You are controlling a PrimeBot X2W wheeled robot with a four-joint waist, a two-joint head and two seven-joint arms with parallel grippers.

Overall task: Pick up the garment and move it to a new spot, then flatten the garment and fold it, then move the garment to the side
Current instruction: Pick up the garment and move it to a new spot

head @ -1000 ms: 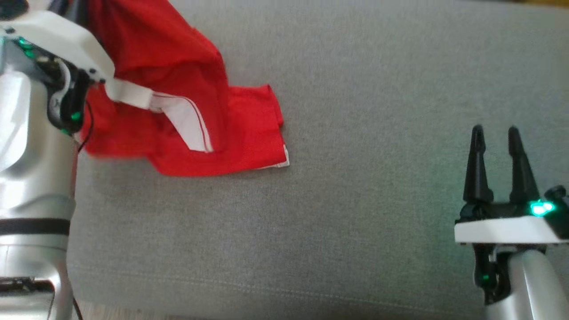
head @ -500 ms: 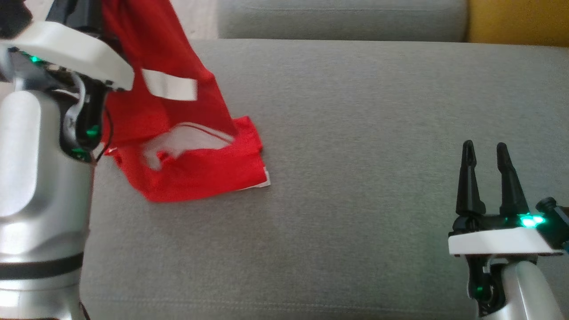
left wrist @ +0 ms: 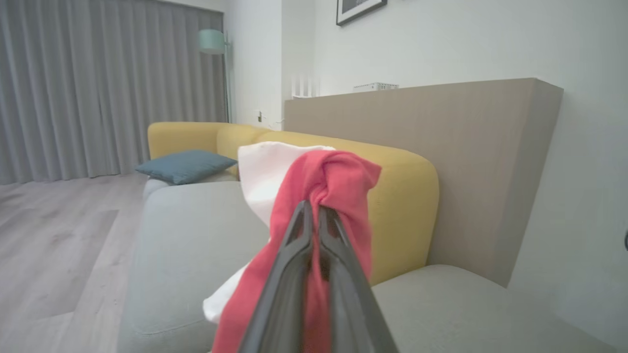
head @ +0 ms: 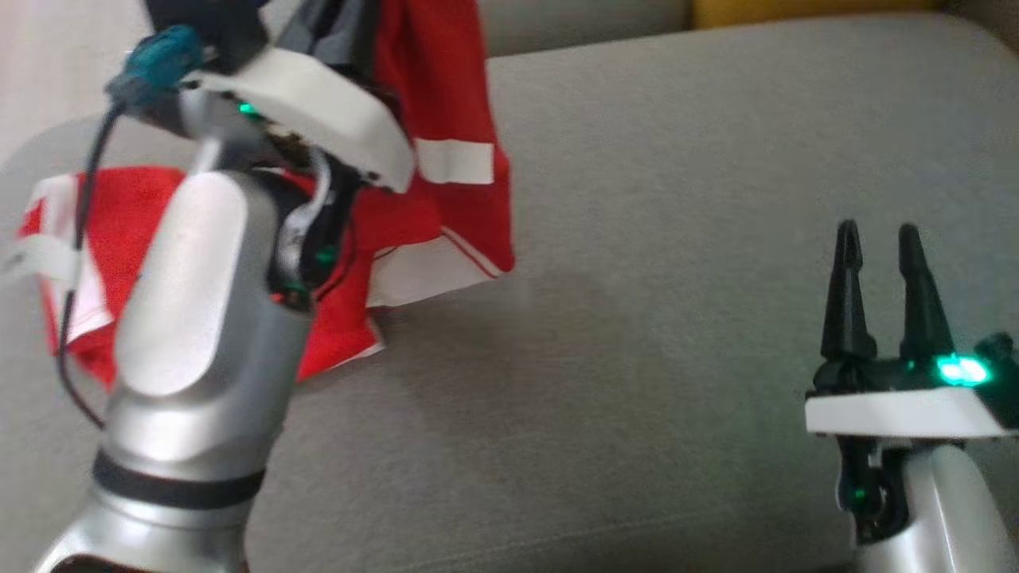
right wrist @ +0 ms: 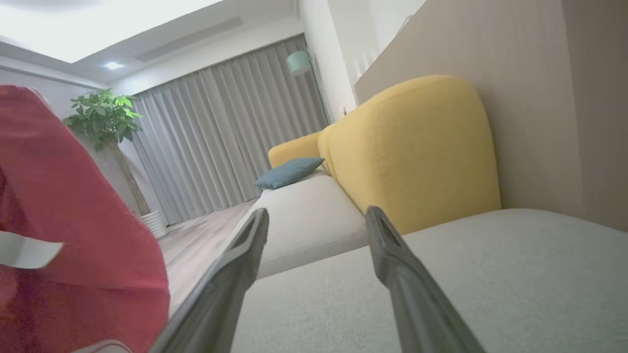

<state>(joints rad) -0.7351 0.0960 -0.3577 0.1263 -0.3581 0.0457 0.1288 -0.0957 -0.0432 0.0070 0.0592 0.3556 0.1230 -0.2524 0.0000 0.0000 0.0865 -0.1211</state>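
The garment [head: 446, 103] is red with white bands. It hangs from my left gripper [head: 342, 32] at the top of the head view, while its lower part still drapes on the grey seat behind my left forearm. In the left wrist view the left gripper [left wrist: 314, 208] is shut on a bunched fold of the garment [left wrist: 338, 176], held well above the seat. My right gripper [head: 880, 239] stands open and empty at the lower right, far from the cloth. In the right wrist view the right gripper [right wrist: 316, 213] shows the garment [right wrist: 73, 220] off to its left.
The grey sofa seat [head: 677, 278] stretches wide between the two arms. A yellow backrest [left wrist: 407, 196] and a wooden panel [left wrist: 441, 127] stand behind it. A blue cushion [left wrist: 186, 164] lies further along, and a potted plant [right wrist: 103, 117] stands on the wood floor.
The head camera has shifted. My left gripper has raised the garment higher. The right gripper has stayed open and risen a little.
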